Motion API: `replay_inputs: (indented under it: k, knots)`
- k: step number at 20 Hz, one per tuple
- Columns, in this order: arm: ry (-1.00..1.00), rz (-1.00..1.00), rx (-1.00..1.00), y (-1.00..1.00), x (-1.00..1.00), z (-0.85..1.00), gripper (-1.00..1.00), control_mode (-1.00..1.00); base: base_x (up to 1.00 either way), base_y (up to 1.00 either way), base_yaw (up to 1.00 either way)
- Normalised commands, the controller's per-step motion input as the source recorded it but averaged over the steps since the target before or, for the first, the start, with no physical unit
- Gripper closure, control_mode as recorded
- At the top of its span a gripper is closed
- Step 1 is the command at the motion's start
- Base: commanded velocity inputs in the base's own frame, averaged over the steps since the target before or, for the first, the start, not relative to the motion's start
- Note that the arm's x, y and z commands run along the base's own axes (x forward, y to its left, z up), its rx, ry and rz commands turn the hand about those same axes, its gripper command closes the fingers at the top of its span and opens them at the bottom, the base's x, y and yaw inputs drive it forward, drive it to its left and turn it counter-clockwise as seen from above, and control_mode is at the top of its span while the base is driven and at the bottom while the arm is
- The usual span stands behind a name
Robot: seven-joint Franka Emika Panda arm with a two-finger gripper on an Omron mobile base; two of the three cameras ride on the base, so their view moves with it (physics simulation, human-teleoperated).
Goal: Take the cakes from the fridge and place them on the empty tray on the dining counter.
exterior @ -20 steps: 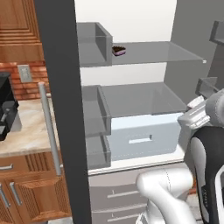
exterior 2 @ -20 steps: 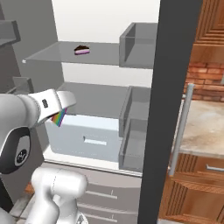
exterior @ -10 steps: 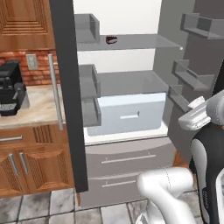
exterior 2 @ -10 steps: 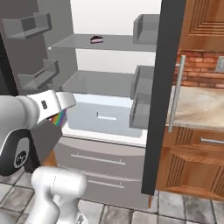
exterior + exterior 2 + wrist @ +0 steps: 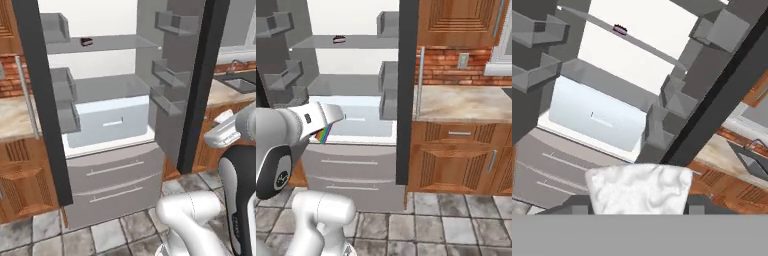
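Observation:
My gripper (image 5: 639,202) is shut on the white-topped cake (image 5: 639,187), which sits between its dark fingers. In the right base view the same slice shows its rainbow-striped side (image 5: 323,134) under my hand, held in the air well in front of the fridge (image 5: 351,170). The fridge (image 5: 112,175) stands open, both doors swung wide. The dark chocolate cake (image 5: 87,42) lies on the upper glass shelf, also seen small in the right base view (image 5: 338,39) and the hand view (image 5: 619,30). The tray and the dining counter are out of view.
The fridge's open right door (image 5: 197,85) with its bins stands close to my arm. A wall counter with a beige top (image 5: 466,102) and wood cabinets (image 5: 456,155) flanks the fridge. A sink (image 5: 240,82) sits at the right. Tiled floor (image 5: 446,220) lies below.
The base has pulled back and turned, so the whole scene has shifted and the fridge now looks farther off. The rainbow cake stays in my gripper; the chocolate cake has not moved.

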Motion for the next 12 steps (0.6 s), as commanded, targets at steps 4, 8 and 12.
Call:
replay_inputs:
  k: [4, 8, 12]
  knots:
    - [0.0, 0.0, 0.0, 0.0, 0.0, 0.0, 1.0, 1.0, -0.36, -0.34, -0.68]
    - [0.0, 0.0, 0.0, 0.0, 0.0, 0.0, 1.0, 1.0, -0.13, -0.2, -0.74]
    - [0.0, 0.0, 0.0, 0.0, 0.0, 0.0, 1.0, 1.0, 0.0, -0.17, -0.76]
